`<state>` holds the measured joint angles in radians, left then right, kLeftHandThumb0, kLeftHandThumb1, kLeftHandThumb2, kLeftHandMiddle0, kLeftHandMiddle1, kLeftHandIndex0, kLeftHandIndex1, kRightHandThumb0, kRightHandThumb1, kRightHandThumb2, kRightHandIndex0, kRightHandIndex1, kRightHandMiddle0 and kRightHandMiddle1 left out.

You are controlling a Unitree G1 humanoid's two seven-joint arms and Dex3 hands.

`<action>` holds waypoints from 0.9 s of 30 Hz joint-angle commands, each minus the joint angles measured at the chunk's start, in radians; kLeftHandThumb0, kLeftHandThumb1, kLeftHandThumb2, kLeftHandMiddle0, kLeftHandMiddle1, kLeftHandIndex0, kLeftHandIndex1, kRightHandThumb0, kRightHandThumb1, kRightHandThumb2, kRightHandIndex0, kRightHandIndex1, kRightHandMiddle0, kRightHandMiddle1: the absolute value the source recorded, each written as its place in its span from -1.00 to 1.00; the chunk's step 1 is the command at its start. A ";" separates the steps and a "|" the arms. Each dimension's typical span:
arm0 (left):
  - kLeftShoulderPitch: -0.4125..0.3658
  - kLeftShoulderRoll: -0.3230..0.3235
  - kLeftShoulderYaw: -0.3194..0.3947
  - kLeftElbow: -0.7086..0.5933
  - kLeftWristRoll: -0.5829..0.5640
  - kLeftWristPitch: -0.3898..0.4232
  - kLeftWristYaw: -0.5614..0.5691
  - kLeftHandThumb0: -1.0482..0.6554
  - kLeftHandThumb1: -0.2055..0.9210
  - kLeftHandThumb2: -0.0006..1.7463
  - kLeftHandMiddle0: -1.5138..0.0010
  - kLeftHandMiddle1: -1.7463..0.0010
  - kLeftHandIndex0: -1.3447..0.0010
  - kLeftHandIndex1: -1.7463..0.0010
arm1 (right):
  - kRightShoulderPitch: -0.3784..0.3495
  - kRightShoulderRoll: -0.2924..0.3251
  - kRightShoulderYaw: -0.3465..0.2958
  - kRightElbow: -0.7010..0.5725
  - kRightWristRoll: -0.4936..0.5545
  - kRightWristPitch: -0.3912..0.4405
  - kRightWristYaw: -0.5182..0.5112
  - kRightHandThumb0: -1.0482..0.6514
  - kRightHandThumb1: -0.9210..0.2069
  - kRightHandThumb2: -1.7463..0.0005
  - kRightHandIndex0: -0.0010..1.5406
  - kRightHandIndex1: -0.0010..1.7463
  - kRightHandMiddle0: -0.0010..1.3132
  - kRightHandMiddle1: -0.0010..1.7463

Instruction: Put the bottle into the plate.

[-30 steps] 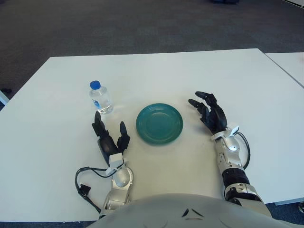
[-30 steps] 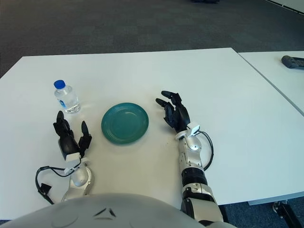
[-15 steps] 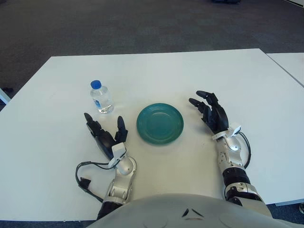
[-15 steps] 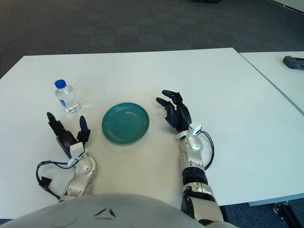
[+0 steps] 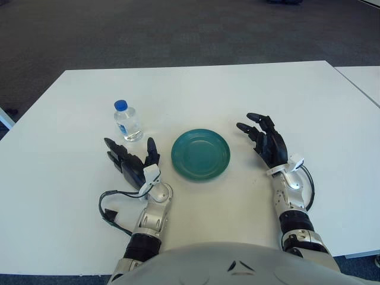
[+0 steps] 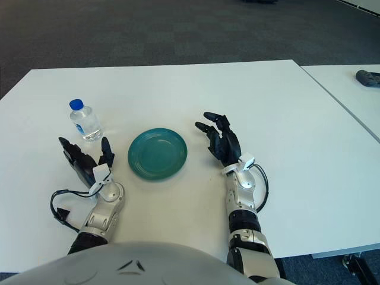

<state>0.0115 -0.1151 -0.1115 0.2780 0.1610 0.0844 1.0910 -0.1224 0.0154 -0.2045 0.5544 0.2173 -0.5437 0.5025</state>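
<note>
The bottle (image 5: pixel 126 121) stands upright on the table (image 5: pixel 196 89), left of the plate (image 5: pixel 200 155) and apart from it. The left hand (image 5: pixel 130 163) lies just short of the bottle, fingers spread and holding nothing. The right hand (image 5: pixel 265 142) rests right of the plate, fingers loosely spread.

There is one bottle (image 5: pixel 127 121), clear with a blue cap, and one green plate (image 5: pixel 200 155), both on one large white table (image 5: pixel 196 89). A second white table (image 6: pixel 350 89) shows at the right edge, and one dark object (image 6: pixel 368 77) lies on it, too far off to tell what it is. Two robot hands are in view, the left hand (image 5: pixel 130 162) and the right hand (image 5: pixel 266 142), and one black cable (image 5: pixel 113 209) loops beside the left forearm.
</note>
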 commanded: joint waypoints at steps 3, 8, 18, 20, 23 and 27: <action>-0.071 -0.181 0.054 0.094 -0.053 0.031 0.020 -1.00 1.00 -0.31 1.00 1.00 1.00 1.00 | 0.134 0.024 -0.002 0.063 0.029 -0.010 0.000 -0.57 -1.00 0.04 -0.64 -0.41 -1.00 0.09; -0.085 -0.135 0.067 0.102 -0.096 -0.007 -0.068 -1.00 1.00 -0.32 1.00 1.00 1.00 1.00 | 0.126 0.021 -0.003 0.074 0.031 -0.009 -0.001 -0.57 -1.00 0.04 -0.64 -0.43 -1.00 0.09; -0.146 -0.093 0.137 0.147 -0.166 -0.047 -0.181 -1.00 1.00 -0.43 1.00 1.00 1.00 1.00 | 0.107 0.015 -0.007 0.101 0.033 -0.012 0.000 -0.57 -1.00 0.04 -0.63 -0.44 -1.00 0.09; -0.167 -0.075 0.157 0.195 -0.177 -0.072 -0.208 -1.00 1.00 -0.46 1.00 1.00 1.00 1.00 | 0.102 0.013 -0.008 0.107 0.034 -0.012 0.000 -0.57 -1.00 0.04 -0.63 -0.45 -1.00 0.09; -0.180 -0.075 0.170 0.228 -0.173 -0.103 -0.219 -1.00 1.00 -0.48 1.00 1.00 1.00 1.00 | 0.097 0.012 -0.010 0.113 0.034 -0.013 0.000 -0.57 -1.00 0.04 -0.63 -0.45 -1.00 0.09; -0.206 -0.070 0.190 0.270 -0.169 -0.128 -0.230 -1.00 1.00 -0.52 1.00 1.00 1.00 1.00 | 0.090 0.009 -0.012 0.124 0.035 -0.014 0.001 -0.57 -1.00 0.04 -0.62 -0.46 -1.00 0.09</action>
<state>-0.1885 -0.1162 0.0561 0.4967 0.0111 -0.0478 0.8801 -0.1220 0.0131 -0.2010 0.5687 0.2219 -0.5470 0.5032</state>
